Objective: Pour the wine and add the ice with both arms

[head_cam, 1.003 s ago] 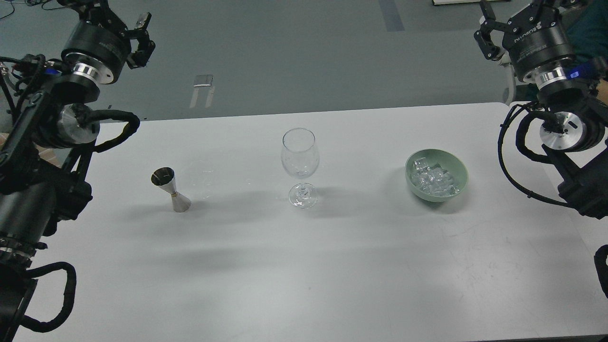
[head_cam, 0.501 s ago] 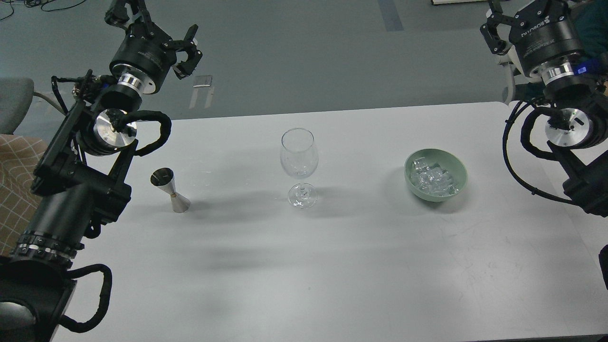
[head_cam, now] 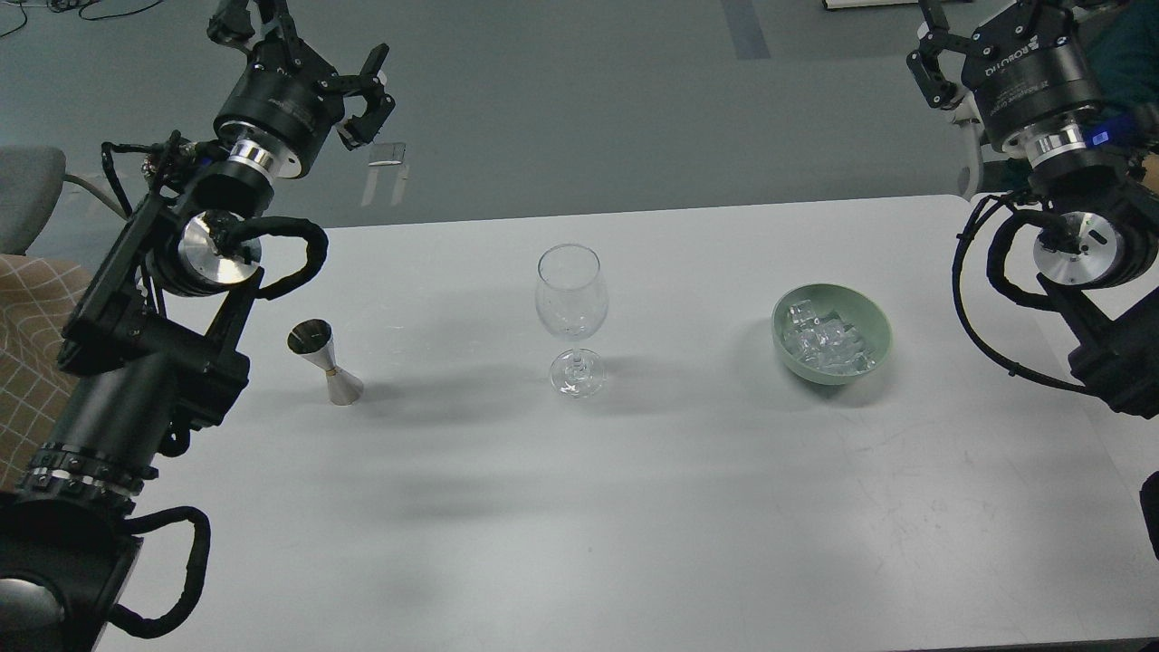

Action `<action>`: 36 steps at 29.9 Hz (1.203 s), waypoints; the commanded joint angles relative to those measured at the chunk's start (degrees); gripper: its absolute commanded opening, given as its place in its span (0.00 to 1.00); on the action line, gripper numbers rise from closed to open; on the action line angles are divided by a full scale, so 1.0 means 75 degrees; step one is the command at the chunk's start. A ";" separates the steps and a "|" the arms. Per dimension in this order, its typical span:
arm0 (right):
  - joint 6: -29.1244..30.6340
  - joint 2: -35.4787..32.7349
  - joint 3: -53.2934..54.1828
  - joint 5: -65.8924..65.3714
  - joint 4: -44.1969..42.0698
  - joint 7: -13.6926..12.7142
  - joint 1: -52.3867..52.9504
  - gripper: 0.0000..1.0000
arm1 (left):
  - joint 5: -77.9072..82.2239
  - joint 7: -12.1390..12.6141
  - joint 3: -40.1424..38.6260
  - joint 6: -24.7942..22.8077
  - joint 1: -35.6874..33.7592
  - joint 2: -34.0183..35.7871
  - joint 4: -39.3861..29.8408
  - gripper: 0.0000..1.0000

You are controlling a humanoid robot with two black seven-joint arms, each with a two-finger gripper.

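An empty clear wine glass (head_cam: 569, 308) stands upright at the middle of the white table (head_cam: 634, 507). A small steel jigger (head_cam: 326, 362) stands to its left. A pale green bowl (head_cam: 874, 317) to the right holds several clear ice cubes (head_cam: 824, 346). My left gripper (head_cam: 303, 41) is open and empty, raised beyond the table's far left edge, well above and behind the jigger. My right gripper (head_cam: 973, 27) is open and empty, raised beyond the far right corner, behind the bowl. Its fingertips are partly cut off by the top edge.
A grey chair (head_cam: 27, 195) and a checked fabric (head_cam: 23, 362) lie at the left beside my left arm. A small metal object (head_cam: 387, 167) lies on the grey floor beyond the table. My right arm's cable loop (head_cam: 962, 299) hangs over the table's right edge.
My left arm has swung inward to the right, bringing its gripper above the table's far left edge. My right gripper has shifted slightly. The glass, jigger and bowl have not moved.
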 commanded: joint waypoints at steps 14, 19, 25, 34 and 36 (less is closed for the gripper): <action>-0.0013 -0.0101 0.0000 -0.0003 0.0086 0.0000 -0.0011 1.00 | -0.0094 0.0623 -0.0131 0.1174 0.0439 0.0121 -0.0925 1.00; -0.0013 -0.0101 0.0000 -0.0003 0.0086 0.0000 -0.0011 1.00 | -0.0011 0.0587 -0.0131 0.1047 0.0462 0.0273 -0.0948 1.00; -0.0013 -0.0112 0.0000 -0.0003 0.0086 0.0000 -0.0011 1.00 | -0.0011 0.0681 -0.0131 0.0543 0.0625 0.0484 -0.1333 1.00; -0.0013 -0.0112 -0.0012 -0.0003 0.0075 0.0000 -0.0023 1.00 | -0.0701 0.2108 -0.0645 0.0729 0.0907 0.0871 -0.1827 0.99; -0.0013 -0.0112 -0.0012 -0.0003 0.0075 0.0000 -0.0023 1.00 | -0.1227 0.2658 -0.1066 0.0963 0.0988 0.0894 -0.2002 0.99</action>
